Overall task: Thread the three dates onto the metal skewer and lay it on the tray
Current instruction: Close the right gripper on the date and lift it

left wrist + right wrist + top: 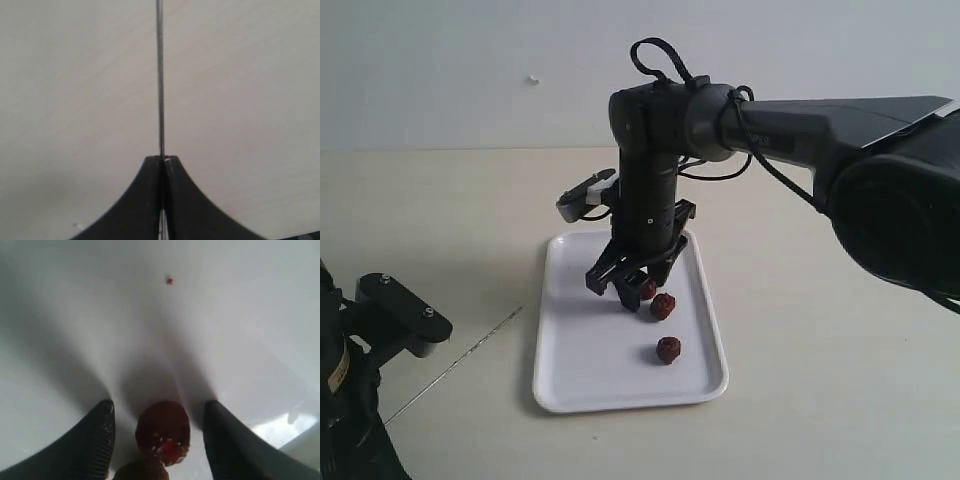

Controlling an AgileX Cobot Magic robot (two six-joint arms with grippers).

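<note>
The white tray (555, 330) lies mid-table and holds all three dates: one (647, 289) partly behind a finger, one (663, 306) beside it, one (669, 350) nearer the front. My right gripper (616, 292) hangs low over the tray, open. In the right wrist view one date (162, 432) sits between the spread fingers of that gripper (159, 407), touching neither, and a second date (140, 471) shows at the picture's edge. My left gripper (162, 159) is shut on the metal skewer (160, 75). The skewer (470, 350) slants over the table left of the tray.
The left arm (360, 400) fills the lower left corner. A small red crumb (169, 280) lies on the tray floor (150, 315). Pale tabletop (820, 380) surrounds the tray, with a white wall behind.
</note>
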